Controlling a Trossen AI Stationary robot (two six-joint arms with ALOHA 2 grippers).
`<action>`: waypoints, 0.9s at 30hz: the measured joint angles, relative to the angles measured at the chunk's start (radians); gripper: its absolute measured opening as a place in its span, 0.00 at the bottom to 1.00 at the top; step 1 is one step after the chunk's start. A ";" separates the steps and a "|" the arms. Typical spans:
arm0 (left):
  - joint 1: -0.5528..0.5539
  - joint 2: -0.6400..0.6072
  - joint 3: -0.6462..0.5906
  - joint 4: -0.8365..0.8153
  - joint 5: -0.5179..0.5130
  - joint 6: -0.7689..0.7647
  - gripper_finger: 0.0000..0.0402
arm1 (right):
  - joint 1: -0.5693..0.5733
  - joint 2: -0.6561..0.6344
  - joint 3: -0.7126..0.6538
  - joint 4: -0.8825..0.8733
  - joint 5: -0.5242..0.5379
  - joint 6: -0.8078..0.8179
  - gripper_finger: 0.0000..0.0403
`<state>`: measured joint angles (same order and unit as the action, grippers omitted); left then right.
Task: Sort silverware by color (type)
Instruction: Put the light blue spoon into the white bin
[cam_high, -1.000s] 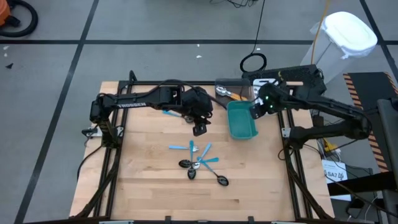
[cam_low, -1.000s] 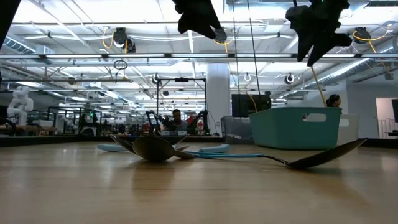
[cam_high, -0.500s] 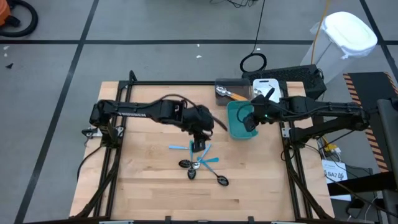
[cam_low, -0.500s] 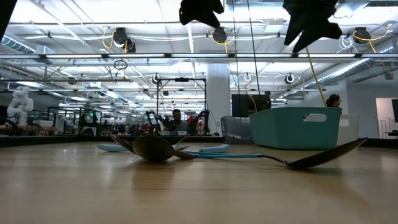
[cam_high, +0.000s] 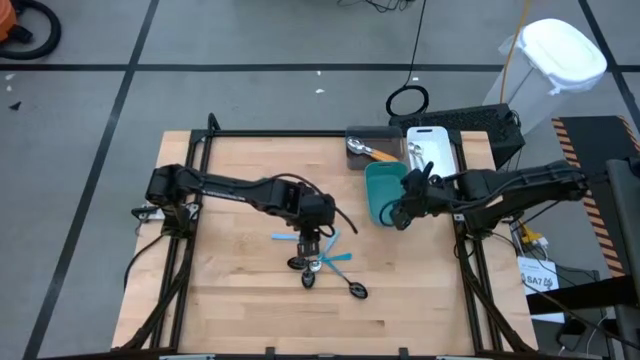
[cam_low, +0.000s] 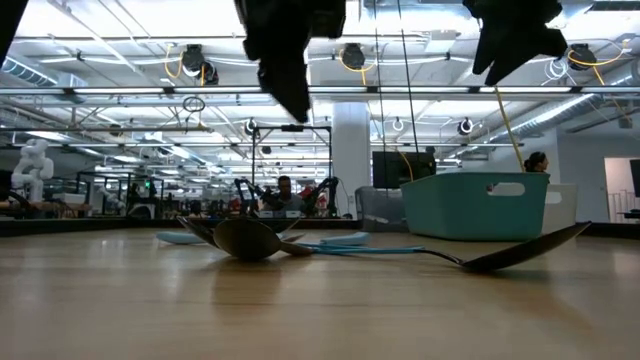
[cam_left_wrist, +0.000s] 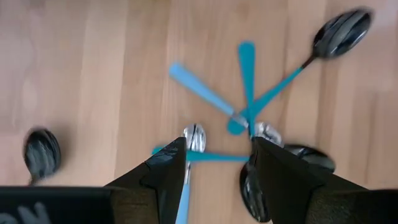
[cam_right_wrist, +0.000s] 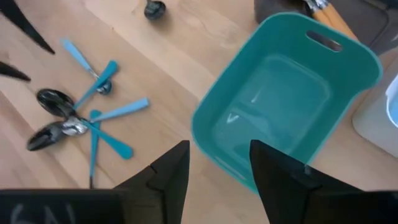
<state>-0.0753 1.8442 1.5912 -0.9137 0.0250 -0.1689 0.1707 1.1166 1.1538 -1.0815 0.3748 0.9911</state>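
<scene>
- Silverware (cam_high: 318, 258) lies in one tangled pile near the middle of the wooden surface (cam_high: 230, 320): light-blue-handled pieces crossed like spokes, with glossy dark spoons mixed among them.
- One black spoon (cam_high: 354, 289) sits just outside the pile, on the side nearer the surface's back edge.
- I have the left tool (cam_high: 309, 243) directly over the pile, fingers spread and holding nothing. In its wrist view the two dark fingers (cam_left_wrist: 168, 171) straddle a thin blue handle, so I judge a pick of a blue piece is being lined up.
- The right tool (cam_high: 402, 214) hangs over the near end of the teal bin (cam_high: 382, 192), also parted and empty. I read that as waiting out of the left arm's way.
- The teal bin looks like smooth moulded plastic, with rounded corners and a slot handle. I see nothing in it in the right wrist view.
- Behind it a gray bin (cam_high: 362, 137) holds an orange-handled piece (cam_high: 378, 153) with a silver head, beside a white bin (cam_high: 436, 150).
- The overlapping handles look slippery and thin, so a neighbour could lift along with the chosen piece.
</scene>
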 joint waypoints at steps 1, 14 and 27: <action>0.000 0.000 -0.013 -0.002 0.000 -0.005 0.46 | 0.010 0.007 0.000 -0.007 0.010 0.003 0.41; 0.075 -0.039 -0.241 -0.088 0.082 0.202 0.46 | 0.138 0.038 0.000 -0.139 0.017 0.130 0.41; 0.111 -0.345 -0.589 0.217 0.056 0.106 0.46 | 0.245 0.038 0.000 -0.194 0.025 0.287 0.41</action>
<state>0.0357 1.4992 1.0025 -0.6965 0.0808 -0.0625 0.4159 1.1545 1.1538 -1.2752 0.3993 1.2783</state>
